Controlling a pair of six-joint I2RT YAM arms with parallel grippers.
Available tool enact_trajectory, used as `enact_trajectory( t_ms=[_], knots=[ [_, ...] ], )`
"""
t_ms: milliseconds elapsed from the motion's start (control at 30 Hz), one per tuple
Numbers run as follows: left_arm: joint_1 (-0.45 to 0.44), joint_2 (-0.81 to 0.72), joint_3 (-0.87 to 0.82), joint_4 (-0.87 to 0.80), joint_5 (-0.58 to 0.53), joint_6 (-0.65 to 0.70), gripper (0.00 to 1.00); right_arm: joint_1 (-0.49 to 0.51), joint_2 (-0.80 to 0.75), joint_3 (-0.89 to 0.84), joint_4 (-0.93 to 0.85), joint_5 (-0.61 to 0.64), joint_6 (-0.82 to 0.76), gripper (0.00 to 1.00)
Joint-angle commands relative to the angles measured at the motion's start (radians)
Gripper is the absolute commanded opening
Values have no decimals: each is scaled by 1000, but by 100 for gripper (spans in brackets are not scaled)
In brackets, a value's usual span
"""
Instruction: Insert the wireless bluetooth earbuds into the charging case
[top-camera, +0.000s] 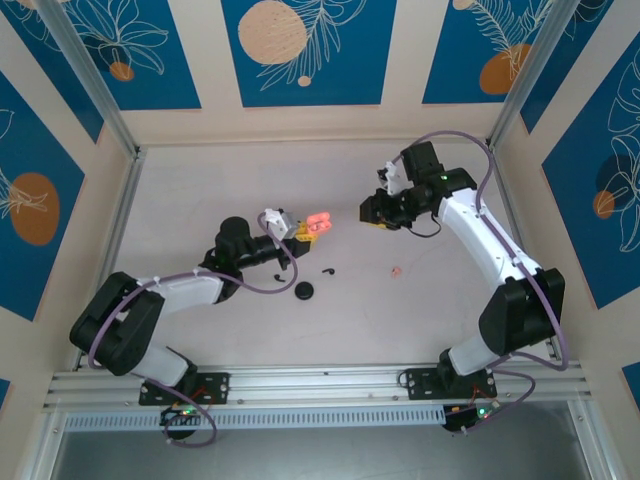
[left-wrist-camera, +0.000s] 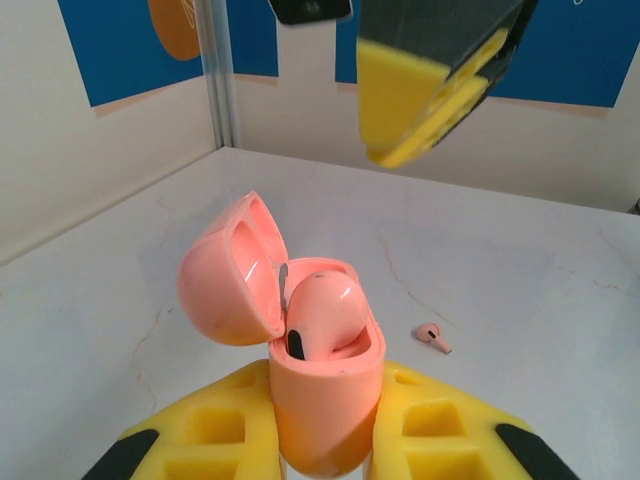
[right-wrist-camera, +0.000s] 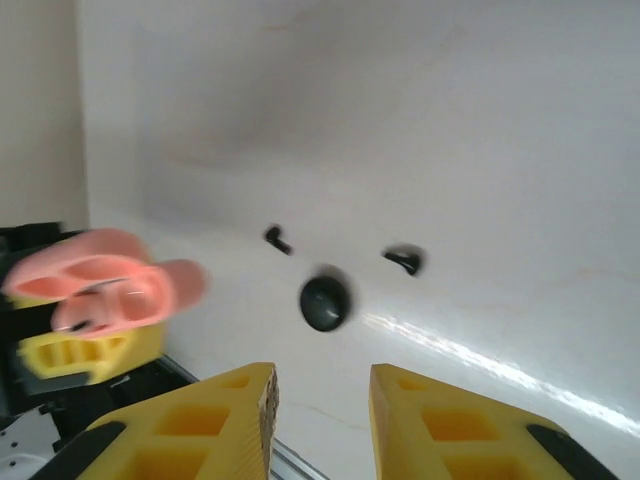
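Observation:
My left gripper (left-wrist-camera: 325, 432) is shut on the pink charging case (left-wrist-camera: 325, 400), which it holds upright with its lid (left-wrist-camera: 228, 272) swung open. One pink earbud (left-wrist-camera: 325, 315) sits in the case. A second pink earbud (left-wrist-camera: 432, 337) lies on the table beyond it, to the right. In the top view the case (top-camera: 318, 224) is just left of my right gripper (top-camera: 372, 212). My right gripper (right-wrist-camera: 320, 420) is open with nothing between its fingers, hanging above the table. Two black earbuds (right-wrist-camera: 278, 239) (right-wrist-camera: 404, 260) lie on the table.
A round black case (top-camera: 304, 291) rests on the table near the black earbuds, in front of the left gripper. The loose pink earbud (top-camera: 397, 269) lies right of centre. Aluminium posts and walls fence in the white table (top-camera: 330, 320).

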Motion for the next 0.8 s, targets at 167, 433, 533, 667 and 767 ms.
enact_trajectory(
  t_ms=[167,433,533,667,767],
  knots=[
    [-7,-22,-17,-20,4,42,12,-127,93,-145,-157,87,-24,37],
    [-8,-9,-14,-16,-1,35,12,-145,211,-211,-130,138,-32,41],
    [-8,-7,-14,-17,-4,35,12,-142,253,-196,-127,180,-37,44],
    [-8,-6,-15,-19,-8,37,12,-143,300,-168,-124,235,-45,45],
    [-8,-6,-16,-22,-11,38,12,-146,327,-151,-121,257,-50,45]
  ],
)
